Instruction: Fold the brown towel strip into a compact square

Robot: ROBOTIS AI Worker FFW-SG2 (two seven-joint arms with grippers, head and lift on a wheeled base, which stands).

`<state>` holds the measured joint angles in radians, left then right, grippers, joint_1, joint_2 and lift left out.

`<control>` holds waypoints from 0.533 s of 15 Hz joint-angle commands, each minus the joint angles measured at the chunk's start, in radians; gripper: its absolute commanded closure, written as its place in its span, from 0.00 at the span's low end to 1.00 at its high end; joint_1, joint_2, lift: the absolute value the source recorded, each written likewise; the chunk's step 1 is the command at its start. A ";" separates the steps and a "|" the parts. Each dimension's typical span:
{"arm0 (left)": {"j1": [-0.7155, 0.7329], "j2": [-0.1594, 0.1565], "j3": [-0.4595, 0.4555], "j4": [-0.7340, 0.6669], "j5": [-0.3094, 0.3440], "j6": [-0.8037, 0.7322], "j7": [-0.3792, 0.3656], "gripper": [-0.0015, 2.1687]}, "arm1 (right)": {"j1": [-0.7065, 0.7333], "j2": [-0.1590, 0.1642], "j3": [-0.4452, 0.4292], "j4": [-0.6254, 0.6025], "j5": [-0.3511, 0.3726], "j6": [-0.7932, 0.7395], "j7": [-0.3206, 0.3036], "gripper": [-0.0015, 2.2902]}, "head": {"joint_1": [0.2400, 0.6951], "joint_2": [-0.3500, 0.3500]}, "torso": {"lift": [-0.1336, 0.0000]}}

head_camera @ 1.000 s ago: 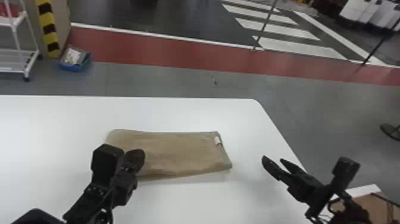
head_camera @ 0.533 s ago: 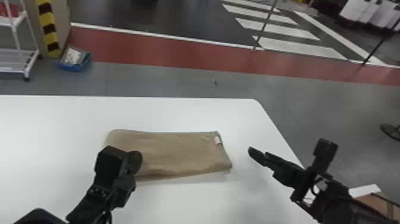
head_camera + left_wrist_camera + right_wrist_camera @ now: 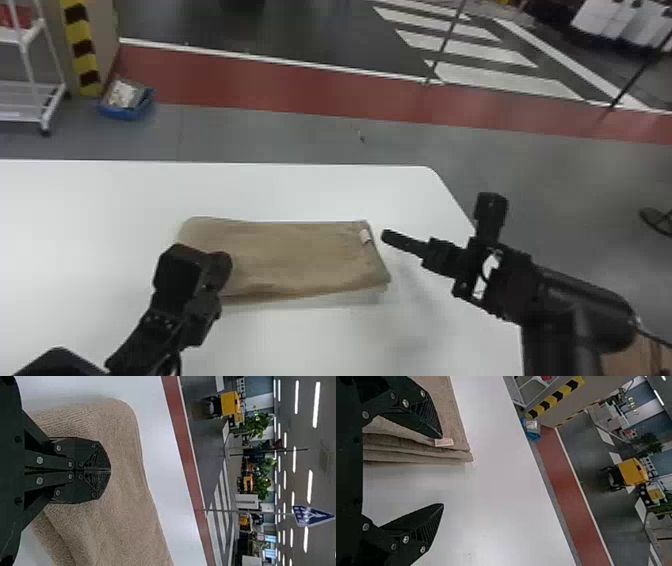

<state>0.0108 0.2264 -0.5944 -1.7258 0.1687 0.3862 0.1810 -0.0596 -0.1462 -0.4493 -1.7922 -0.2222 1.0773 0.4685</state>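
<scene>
While the left pincer (image 3: 220,264) is over one end of the brown towel (image 3: 300,255), the right pincer (image 3: 392,238) is near the other end, the end with a little white tag (image 3: 365,236). The towel lies flat on the white tabletop (image 3: 300,190), between the two pincers. It is folded into a long shape, with its long sides going from the left pincer toward the right one.

In the left wrist view, the left pincer (image 3: 110,470) is closed, with its two black fingers pressed side by side. Brown cloth is under it and all around its tips. It may be touching the cloth, but it is hard to tell from here.

In the right wrist view, the right pincer (image 3: 442,471) is wide open, with nothing in it. One finger is in front of the towel, with its tip just beside the tag. The other finger is out past the towel's edge, over bare tabletop. Next to the first finger, the towel's edge shows a few layers, one on top of the other.
</scene>
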 commanded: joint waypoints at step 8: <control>-0.012 0.004 0.016 0.006 0.002 -0.003 -0.014 0.95 | -0.095 -0.046 0.093 0.105 0.006 0.103 0.015 0.21 | 1.00 0.01 | 0.07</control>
<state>-0.0004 0.2288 -0.5812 -1.7203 0.1703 0.3831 0.1689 -0.1344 -0.1893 -0.3655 -1.7074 -0.2233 1.1496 0.4833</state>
